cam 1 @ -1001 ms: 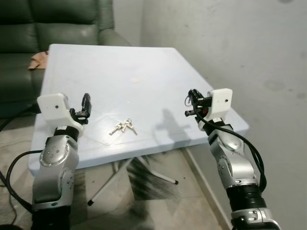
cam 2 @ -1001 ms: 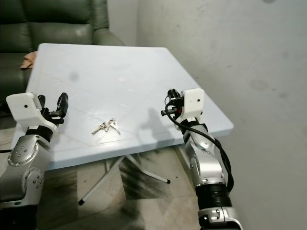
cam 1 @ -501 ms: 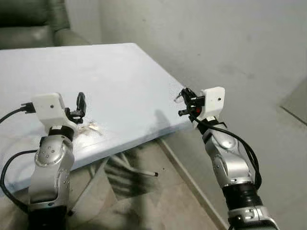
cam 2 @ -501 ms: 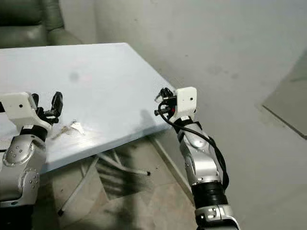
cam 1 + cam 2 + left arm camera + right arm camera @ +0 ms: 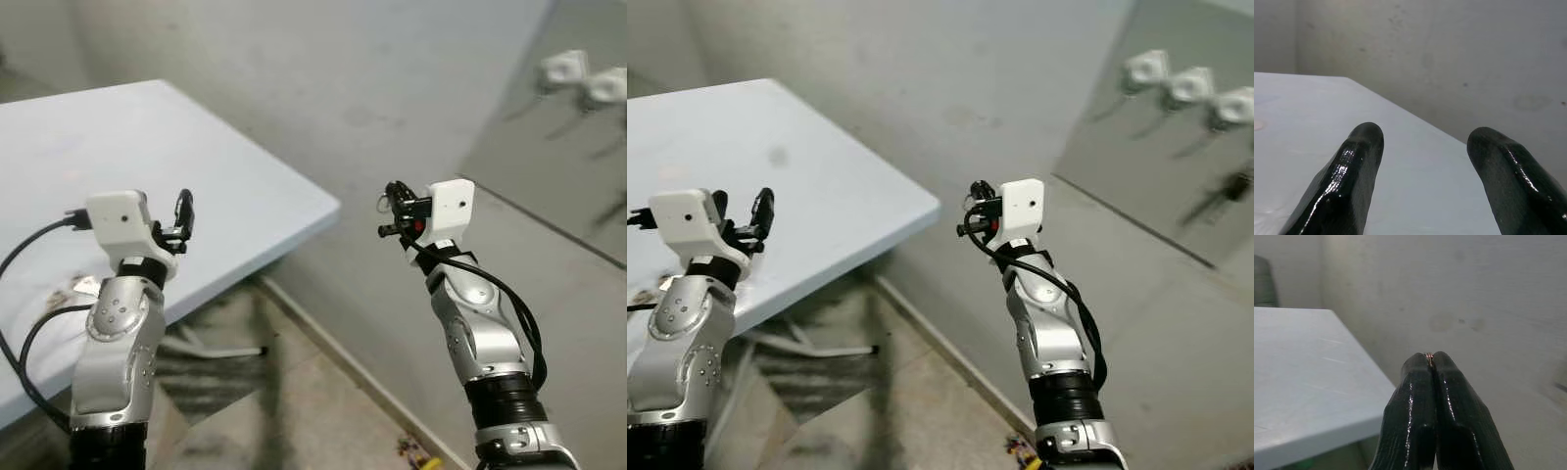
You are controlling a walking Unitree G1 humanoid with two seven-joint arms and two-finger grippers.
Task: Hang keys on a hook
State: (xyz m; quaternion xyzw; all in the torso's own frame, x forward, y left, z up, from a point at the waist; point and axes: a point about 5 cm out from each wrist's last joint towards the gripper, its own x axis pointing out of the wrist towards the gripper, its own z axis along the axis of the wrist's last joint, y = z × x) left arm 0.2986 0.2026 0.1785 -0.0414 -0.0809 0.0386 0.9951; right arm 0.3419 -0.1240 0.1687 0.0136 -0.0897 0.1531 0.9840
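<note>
The keys (image 5: 82, 286) lie on the pale desk (image 5: 245, 186) beside the left arm, a blurred smear; which way their long axis points cannot be told. The left end effector (image 5: 182, 211) hovers above the desk, fingers (image 5: 1354, 181) spread apart. The right end effector (image 5: 391, 210) is raised off the desk's corner. Its wrist view shows the fingertips (image 5: 1420, 363) pressed together with a tiny coppery glint (image 5: 1428, 355) at the seam. White hooks (image 5: 1192, 84) sit blurred on the wall to the right.

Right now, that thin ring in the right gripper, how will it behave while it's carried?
The ring looks like thin metal wire, so it is probably stiff and very light. Only its edge shows between the shut tips of the right gripper, so it may twist or slip if bumped.
</note>
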